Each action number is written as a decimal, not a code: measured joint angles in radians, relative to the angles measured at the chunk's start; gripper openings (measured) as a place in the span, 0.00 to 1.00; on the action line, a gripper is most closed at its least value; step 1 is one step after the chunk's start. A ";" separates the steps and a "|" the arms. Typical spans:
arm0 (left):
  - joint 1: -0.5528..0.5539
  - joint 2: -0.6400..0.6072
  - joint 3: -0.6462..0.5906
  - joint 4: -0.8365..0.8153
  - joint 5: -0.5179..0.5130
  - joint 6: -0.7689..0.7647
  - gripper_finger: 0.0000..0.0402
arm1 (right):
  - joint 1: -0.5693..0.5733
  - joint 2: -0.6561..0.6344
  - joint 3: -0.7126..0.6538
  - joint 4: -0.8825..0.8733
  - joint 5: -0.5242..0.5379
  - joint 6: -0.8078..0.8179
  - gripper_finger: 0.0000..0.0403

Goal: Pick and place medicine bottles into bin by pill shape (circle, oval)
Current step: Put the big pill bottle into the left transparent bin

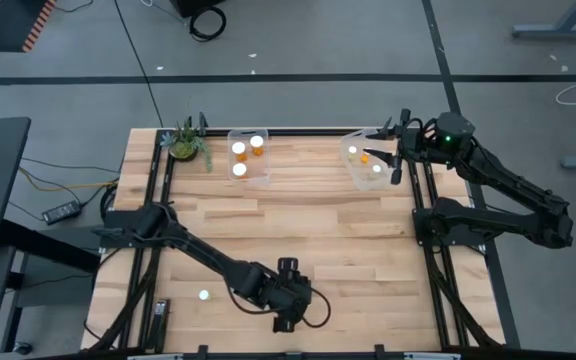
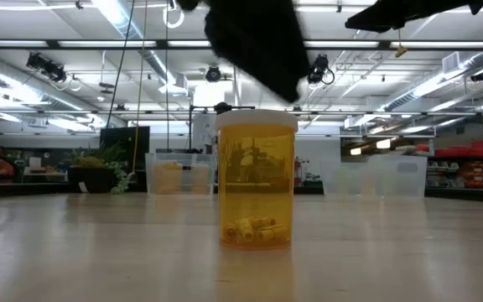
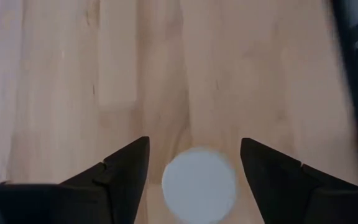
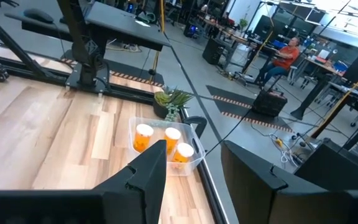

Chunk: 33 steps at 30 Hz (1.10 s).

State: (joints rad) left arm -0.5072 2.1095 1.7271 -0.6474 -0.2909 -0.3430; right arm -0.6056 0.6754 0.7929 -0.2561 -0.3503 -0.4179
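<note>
Item: medicine bottle (image 2: 257,179), one, standing upright on the wooden worktop (image 1: 328,230) near its front edge.

Position relative to fingers: in the left wrist view its round white cap (image 3: 199,183) lies directly between the two dark fingers (image 3: 126,171) of the left gripper (image 3: 194,171), with bare wood showing on either side of the cap; no contact visible. The fingers are spread wider than the cap and hold nothing. In the low view the left arm's dark bulk hangs just above the cap.

Appearance: translucent orange cylinder, white cap, small pale oblong pills lying at the bottom.

Further stock: a lone white-capped bottle (image 1: 204,295) on the worktop, apart from the left fingers; three bottles in the clear bin (image 1: 249,158) beside the potted plant (image 1: 185,142).

Right gripper (image 4: 194,168): over the second clear bin (image 1: 370,160) at the far right; fingers parted, a clear gap between them, nothing held.
</note>
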 joint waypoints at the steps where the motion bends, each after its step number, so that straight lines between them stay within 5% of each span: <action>1: 0.000 0.009 -0.001 -0.012 0.003 0.000 0.66 | 0.000 0.000 0.000 0.000 -0.001 0.000 0.40; 17: 0.006 0.054 0.000 -0.052 0.034 0.017 0.66 | 0.000 0.000 0.000 0.000 -0.003 -0.001 0.40; 33: 0.006 0.054 0.000 -0.060 0.034 0.022 0.55 | 0.000 0.000 0.000 -0.001 -0.003 -0.001 0.40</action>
State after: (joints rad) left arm -0.5013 2.1639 1.7267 -0.7078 -0.2569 -0.3212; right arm -0.6056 0.6753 0.7929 -0.2569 -0.3534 -0.4190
